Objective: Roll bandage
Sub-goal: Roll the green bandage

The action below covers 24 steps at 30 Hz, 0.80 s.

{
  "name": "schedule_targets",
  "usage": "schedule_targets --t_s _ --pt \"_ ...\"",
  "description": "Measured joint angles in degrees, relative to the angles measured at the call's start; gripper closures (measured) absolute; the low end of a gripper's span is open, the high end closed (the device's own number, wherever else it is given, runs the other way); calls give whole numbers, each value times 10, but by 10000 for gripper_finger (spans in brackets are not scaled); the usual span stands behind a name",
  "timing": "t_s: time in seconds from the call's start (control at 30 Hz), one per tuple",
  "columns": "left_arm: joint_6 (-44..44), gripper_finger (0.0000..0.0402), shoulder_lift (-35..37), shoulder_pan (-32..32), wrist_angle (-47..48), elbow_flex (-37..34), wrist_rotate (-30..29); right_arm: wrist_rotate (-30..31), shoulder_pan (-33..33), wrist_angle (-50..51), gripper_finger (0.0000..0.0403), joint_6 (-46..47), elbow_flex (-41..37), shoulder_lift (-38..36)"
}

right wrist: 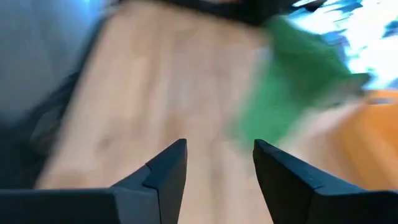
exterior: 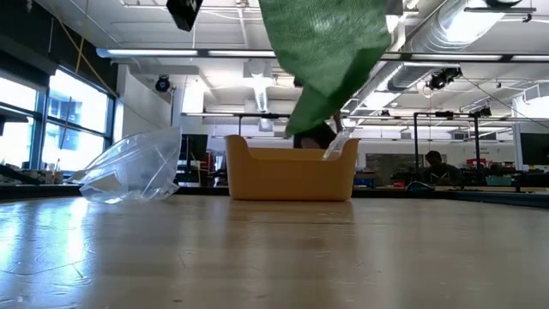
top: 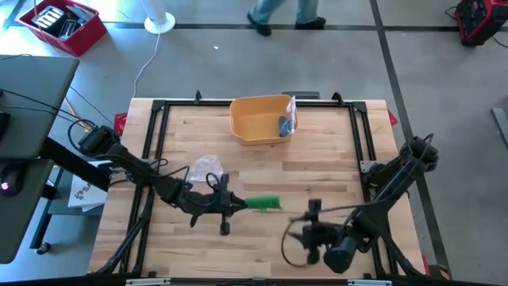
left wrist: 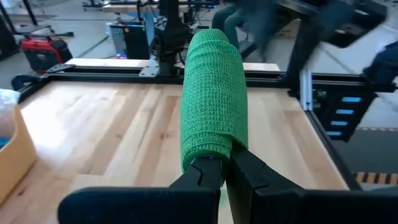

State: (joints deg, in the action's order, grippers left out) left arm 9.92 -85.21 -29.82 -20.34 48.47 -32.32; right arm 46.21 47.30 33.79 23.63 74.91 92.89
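Item: green woven elastic bandage (top: 263,203), already wound into a thick cylinder. It was held above the middle of the light butcher-block wooden table (top: 262,171), clear of the surface, with one end pinched and the free end pointing toward the right arm. In the left wrist view the roll stood out straight beyond the fingertips, its wraps lying fairly even; this hold was judged to present the roll's loose end to the other arm for further turns or tucking.

Left gripper (top: 235,205): clenched on the near end of the bandage, the two dark fingers (left wrist: 205,175) pressed together with the fabric between them. The roll was carried in the air, presumably so that it could be turned without dragging on the wood.

Right gripper (top: 311,233): released, jaws standing apart with nothing between them, positioned near the front edge of the table and a little apart from the bandage. Its wrist view showed the green fabric ahead of the spread fingers (right wrist: 166,167), not touching them. The pose was judged to be a pause between grips rather than a finished step.

Yellow plastic bin (top: 260,119): placed at the far side of the table, holding a small packet of blue and clear wrapping (top: 286,121); judged a likely receptacle for the finished roll.

Crumpled clear plastic bag (top: 205,168): left lying on the table beside the left arm, out of the working space.

Progress: rolling was judged to be largely complete.
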Motion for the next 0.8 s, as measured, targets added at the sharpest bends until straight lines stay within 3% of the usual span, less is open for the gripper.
schedule_targets --t_s 0.1,0.27,0.47,0.63,0.8 --pt "5 401 0 -8 0 0 1 51 -14 -15 226 -13 0 0" --pt "9 401 0 -15 -6 0 2 33 -40 -78 226 -64 0 1" --pt "9 401 0 -15 -6 0 12 67 -58 -92 237 -74 0 1" --pt "8 401 0 -17 -10 0 13 19 -70 -69 257 -42 0 1" --pt "4 401 1 -19 -28 0 33 -32 -78 -131 265 -99 0 1"
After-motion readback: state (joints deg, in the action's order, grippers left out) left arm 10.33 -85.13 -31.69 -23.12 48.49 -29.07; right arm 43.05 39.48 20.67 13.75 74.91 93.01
